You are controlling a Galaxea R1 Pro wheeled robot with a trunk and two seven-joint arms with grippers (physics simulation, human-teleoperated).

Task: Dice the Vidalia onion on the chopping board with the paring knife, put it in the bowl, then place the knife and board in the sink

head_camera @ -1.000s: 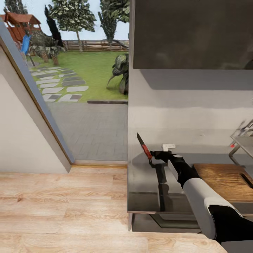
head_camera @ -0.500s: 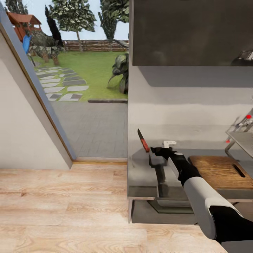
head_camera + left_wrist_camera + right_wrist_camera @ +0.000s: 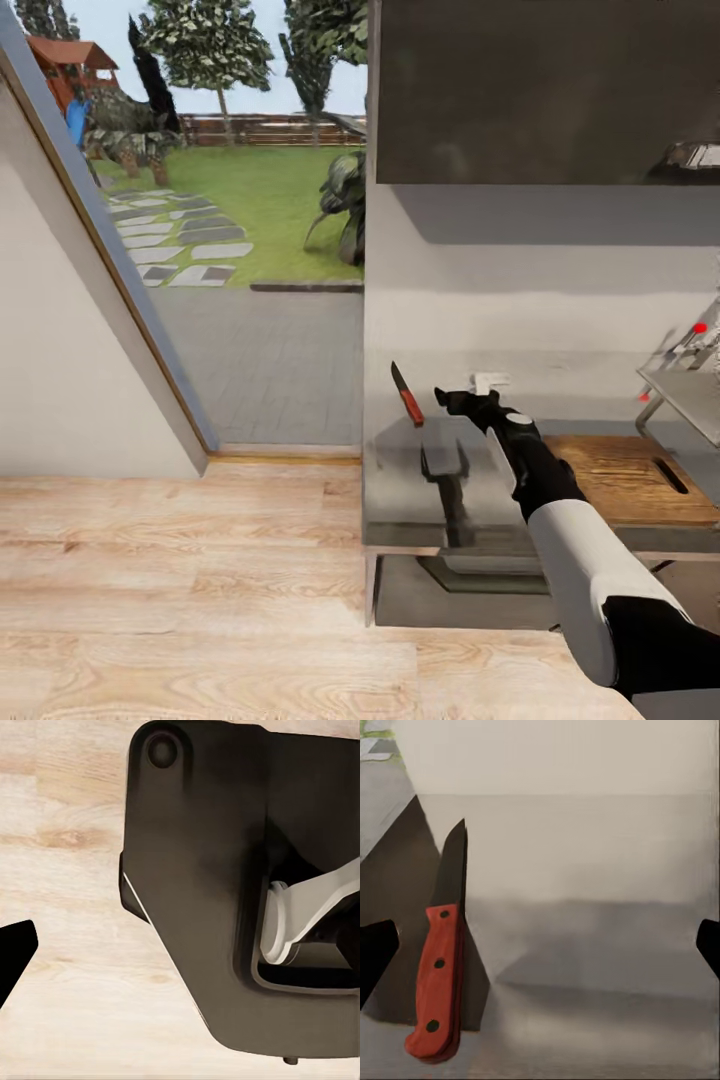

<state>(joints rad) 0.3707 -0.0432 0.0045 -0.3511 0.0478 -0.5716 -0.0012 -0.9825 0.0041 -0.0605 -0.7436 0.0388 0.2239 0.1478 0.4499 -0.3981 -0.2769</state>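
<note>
The paring knife (image 3: 406, 393) (image 3: 441, 967), with a red handle and a dark blade, lies flat on the left end of the grey countertop (image 3: 400, 490), its point toward the wall. My right gripper (image 3: 447, 399) (image 3: 540, 945) is open just right of it, and neither fingertip touches the knife. The brown chopping board (image 3: 630, 478) lies on the countertop to the right of my arm. A small white block-like object (image 3: 491, 381) peeks out behind the gripper. The steel sink (image 3: 690, 395) shows at the right edge. The Vidalia onion is out of view. One fingertip (image 3: 15, 952) of my left gripper hangs over the floor.
A dark wall cabinet (image 3: 545, 95) hangs above the countertop. Left of the counter, a glass door opens onto a paved yard (image 3: 260, 360). Light wooden floor (image 3: 180, 580) lies in front. The robot's dark base (image 3: 225, 892) sits under the left arm.
The right gripper, which held the knife by its handle, has opened and drawn back to the right, so the knife lies apart from it. The head view has shifted slightly.
</note>
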